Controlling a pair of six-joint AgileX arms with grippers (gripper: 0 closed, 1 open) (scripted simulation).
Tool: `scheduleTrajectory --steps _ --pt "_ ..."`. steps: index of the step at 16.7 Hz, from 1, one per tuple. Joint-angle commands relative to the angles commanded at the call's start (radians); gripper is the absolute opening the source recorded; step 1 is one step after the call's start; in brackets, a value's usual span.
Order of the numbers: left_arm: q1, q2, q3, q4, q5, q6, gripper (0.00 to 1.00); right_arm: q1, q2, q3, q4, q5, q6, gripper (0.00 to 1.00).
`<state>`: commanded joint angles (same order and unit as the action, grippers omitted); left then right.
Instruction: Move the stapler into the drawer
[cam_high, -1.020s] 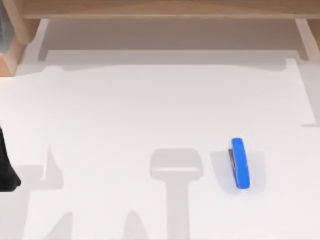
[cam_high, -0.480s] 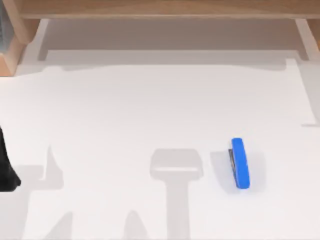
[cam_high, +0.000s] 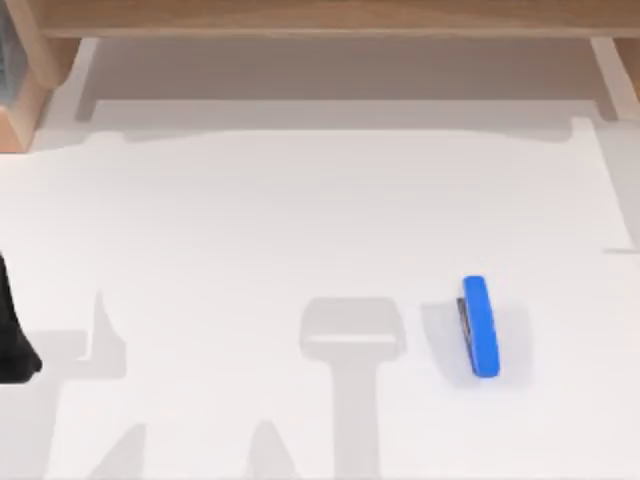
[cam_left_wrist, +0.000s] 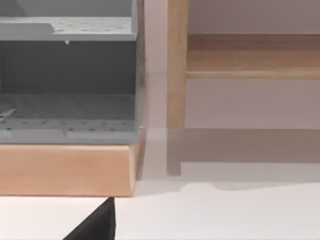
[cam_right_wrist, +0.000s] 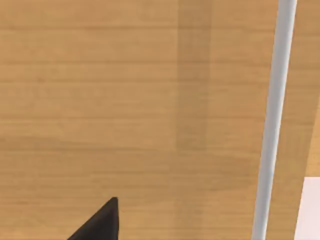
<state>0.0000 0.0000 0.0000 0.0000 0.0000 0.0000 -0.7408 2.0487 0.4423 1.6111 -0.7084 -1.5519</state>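
The bright-blue stapler (cam_high: 480, 327) lies on its side on the white table, right of centre towards the front, with its dark grey underside facing left. No gripper is near it. A dark part of my left arm (cam_high: 12, 340) shows at the table's left edge. A black tip of my left gripper (cam_left_wrist: 95, 226) shows in the left wrist view. My right gripper (cam_right_wrist: 100, 222) is close to a wooden front (cam_right_wrist: 125, 100) crossed by a pale grey bar (cam_right_wrist: 272, 120). As far as I can tell this is the drawer's face, and it is shut.
A wooden cabinet (cam_high: 320, 15) runs along the table's far edge, with a recess (cam_high: 340, 75) beneath it. At the far left a grey perforated shelf unit (cam_left_wrist: 70, 65) stands on a wooden base (cam_left_wrist: 65, 167), next to a wooden post (cam_left_wrist: 177, 65).
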Motion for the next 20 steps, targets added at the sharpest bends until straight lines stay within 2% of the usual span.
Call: scheduleTrajectory --steps 7,10,15,20 --pt "0.000 0.000 0.000 0.000 0.000 0.000 1.00 -0.017 -0.011 -0.011 0.006 -0.010 0.006 1.00" --pt "0.000 0.000 0.000 0.000 0.000 0.000 1.00 -0.061 -0.091 0.034 -0.049 0.019 0.062 1.00" --pt "0.000 0.000 0.000 0.000 0.000 0.000 1.00 -0.067 -0.277 0.187 -0.317 0.108 0.292 1.00" --pt "0.000 0.000 0.000 0.000 0.000 0.000 1.00 0.129 -0.367 0.375 -0.777 0.223 0.654 1.00"
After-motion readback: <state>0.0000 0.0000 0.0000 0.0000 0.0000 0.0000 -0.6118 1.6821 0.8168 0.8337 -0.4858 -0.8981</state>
